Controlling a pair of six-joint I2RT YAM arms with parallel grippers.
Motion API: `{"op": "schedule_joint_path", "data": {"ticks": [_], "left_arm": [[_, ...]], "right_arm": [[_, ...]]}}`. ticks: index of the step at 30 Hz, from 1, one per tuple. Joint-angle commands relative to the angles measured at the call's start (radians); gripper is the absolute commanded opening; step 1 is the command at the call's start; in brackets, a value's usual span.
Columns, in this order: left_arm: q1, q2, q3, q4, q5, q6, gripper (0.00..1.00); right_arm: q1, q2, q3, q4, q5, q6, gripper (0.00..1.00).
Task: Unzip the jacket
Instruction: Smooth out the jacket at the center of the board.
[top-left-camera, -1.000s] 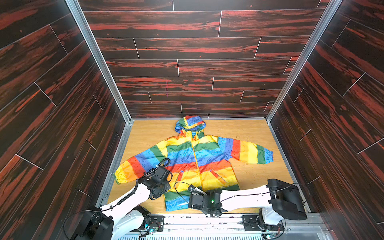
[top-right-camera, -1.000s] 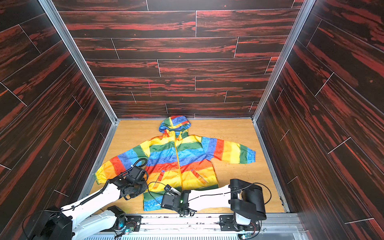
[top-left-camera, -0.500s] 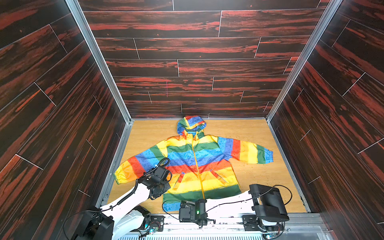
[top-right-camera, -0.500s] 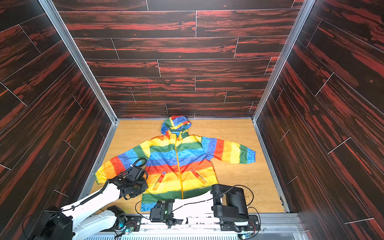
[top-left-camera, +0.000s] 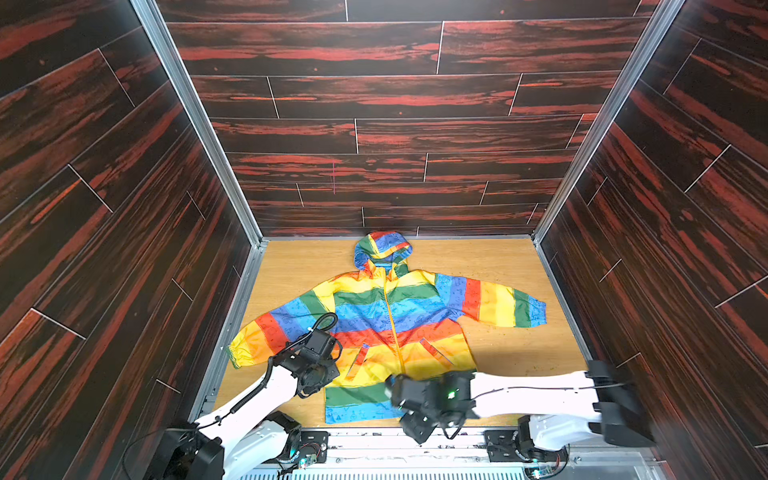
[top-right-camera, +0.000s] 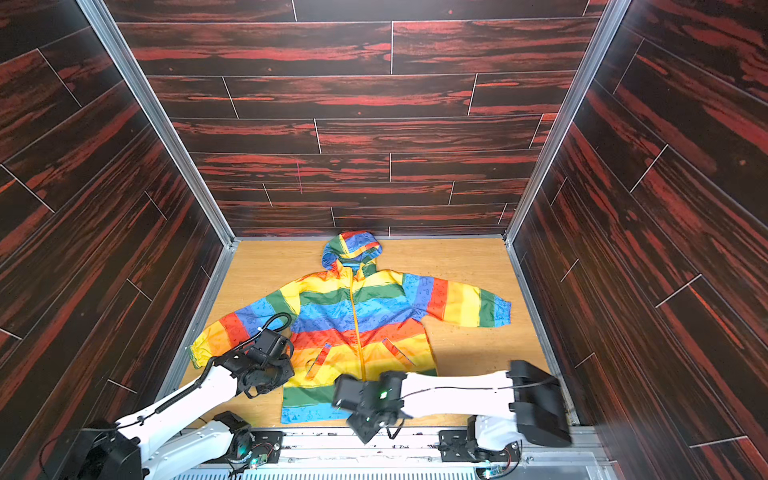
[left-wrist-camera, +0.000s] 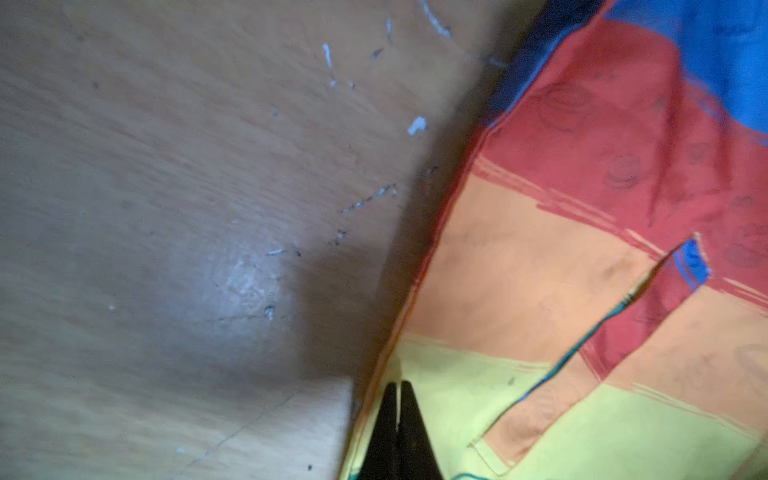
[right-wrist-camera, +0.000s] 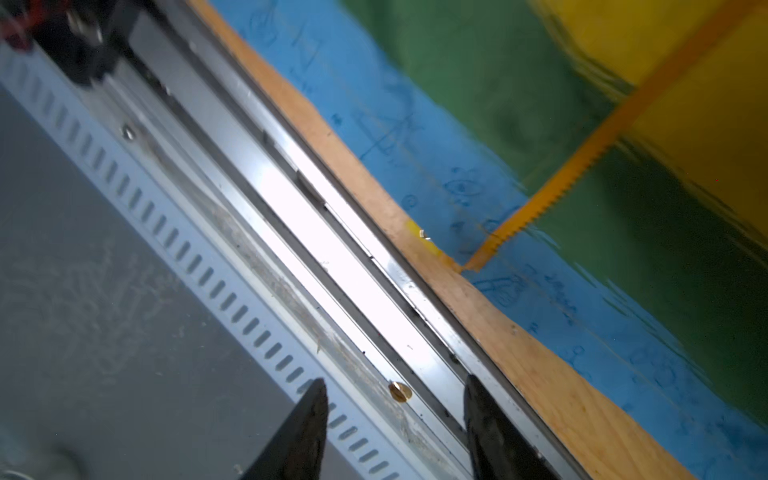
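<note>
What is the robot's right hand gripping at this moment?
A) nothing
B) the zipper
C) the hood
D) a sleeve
A: the right hand is open over the metal rail, with nothing between its fingers, and the jacket lies off to one side of it.

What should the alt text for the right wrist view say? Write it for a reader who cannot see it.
The right gripper, jaws apart and empty, hangs over the metal rail along the wooden table's edge. Beyond it lies the jacket, showing its blue hem and green stripe, its orange zipper running down to the hem.
</note>
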Motion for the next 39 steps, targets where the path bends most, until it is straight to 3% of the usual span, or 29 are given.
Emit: {"op": "schedule_joint_path", "data": {"ticks": [1,5,8,12,16,21,25,28,31,35,39], "left_arm": [[0.006,-0.070,0.051,-0.066,-0.023,0.042,0.00],[0.007,-0.169,0.073,-0.081,-0.018,0.088,0.00],[0.007,-0.234,0.073,-0.080,-0.026,0.113,0.00],[0.007,-0.292,0.081,-0.077,-0.052,0.152,0.02],[0.010,-0.267,0.120,-0.053,-0.071,0.214,0.24],[0.021,-0.104,0.241,-0.009,-0.114,0.298,0.72],[0.051,0.065,0.374,0.096,-0.095,0.383,0.88],[0.087,0.209,0.499,0.145,-0.067,0.430,0.90],[0.134,0.314,0.584,0.201,-0.049,0.424,0.90],[0.231,0.386,0.582,0.332,0.061,0.315,0.90],[0.271,0.420,0.562,0.353,0.073,0.293,0.87]], "right_arm": [[-0.122,-0.124,-0.060,0.095,-0.083,0.085,0.28],[-0.238,-0.082,-0.057,0.186,-0.153,0.058,0.13],[-0.247,0.031,-0.023,0.226,-0.148,0.025,0.08],[-0.295,0.122,-0.095,0.400,-0.223,0.071,0.04],[-0.308,0.210,-0.138,0.438,-0.254,0.098,0.04],[-0.315,0.175,-0.150,0.400,-0.241,0.092,0.06],[-0.347,0.072,-0.067,0.314,-0.185,0.017,0.18],[-0.427,0.020,0.030,0.282,-0.145,-0.078,0.28],[-0.605,0.045,0.124,0.340,-0.231,-0.153,0.30],[-0.842,0.274,0.338,0.455,-0.520,-0.189,0.26],[-0.912,0.548,0.585,0.507,-0.699,-0.157,0.22]]}}
